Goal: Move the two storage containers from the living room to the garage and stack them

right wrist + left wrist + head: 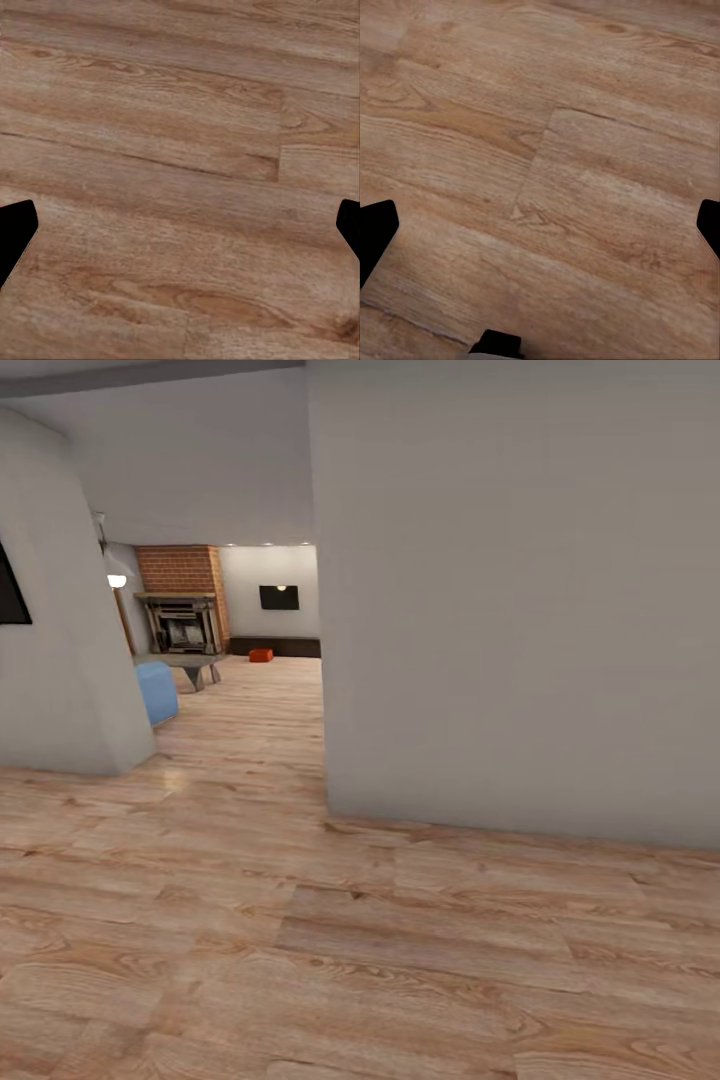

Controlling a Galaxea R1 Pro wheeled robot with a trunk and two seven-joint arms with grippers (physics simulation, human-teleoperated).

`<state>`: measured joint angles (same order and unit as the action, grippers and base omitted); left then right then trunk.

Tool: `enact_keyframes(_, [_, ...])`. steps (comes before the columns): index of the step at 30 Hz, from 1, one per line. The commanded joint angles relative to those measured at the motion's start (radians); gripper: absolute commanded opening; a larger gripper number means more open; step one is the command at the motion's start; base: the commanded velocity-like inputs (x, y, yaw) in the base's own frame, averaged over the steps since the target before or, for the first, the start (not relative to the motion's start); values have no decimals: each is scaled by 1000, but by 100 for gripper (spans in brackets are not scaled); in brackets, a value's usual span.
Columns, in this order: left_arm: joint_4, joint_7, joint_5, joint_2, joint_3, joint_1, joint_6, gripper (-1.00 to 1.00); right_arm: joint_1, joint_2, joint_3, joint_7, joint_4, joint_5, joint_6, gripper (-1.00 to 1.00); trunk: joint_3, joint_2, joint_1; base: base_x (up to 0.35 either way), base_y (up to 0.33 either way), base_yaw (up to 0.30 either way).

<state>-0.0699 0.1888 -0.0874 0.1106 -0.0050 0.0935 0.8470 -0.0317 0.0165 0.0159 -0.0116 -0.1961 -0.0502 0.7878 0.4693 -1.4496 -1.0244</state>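
Far down the hall, one red-orange storage container (261,655) sits on the living room's wood-plank floor (270,700), in front of the dark low cabinet (275,647). It looks very small from here. The second container is out of view, as are the garage and its concrete floor. My left gripper (540,232) hangs over bare wood planks, open, its dark fingertips (375,236) wide apart with nothing between them. My right gripper (180,232) is likewise open over the planks and holds nothing.
A large pale wall block (520,610) stands close ahead on the right, its corner beside the passage. Another wall (60,640) narrows the left side. Beyond are a blue sofa (157,692), a low table (190,663), a brick fireplace (182,610) and a wall TV (279,597).
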Motion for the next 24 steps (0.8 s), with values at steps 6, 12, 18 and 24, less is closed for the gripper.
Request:
enact_keyframes(6, [-4,-5,-9,-1,-1,2,6,100,-1,0,-1,-4,-2,-3,1,100,1,0,-1,326,0,226])
enact_keyframes(12, [-4,-5,-9,-5,-1,2,6,100,-1,0,-2,-5,-2,-2,1,100,1,0,-1,326,0,251])
enact_keyframes(18, [-4,-5,-9,-8,-1,2,6,100,-1,0,-2,-5,-2,-2,1,100,1,0,-1,326,0,252])
enact_keyframes(24, [-4,-5,-9,-11,0,2,6,100,-1,0,-2,-5,-2,-2,1,100,1,0,-1,326,0,236])
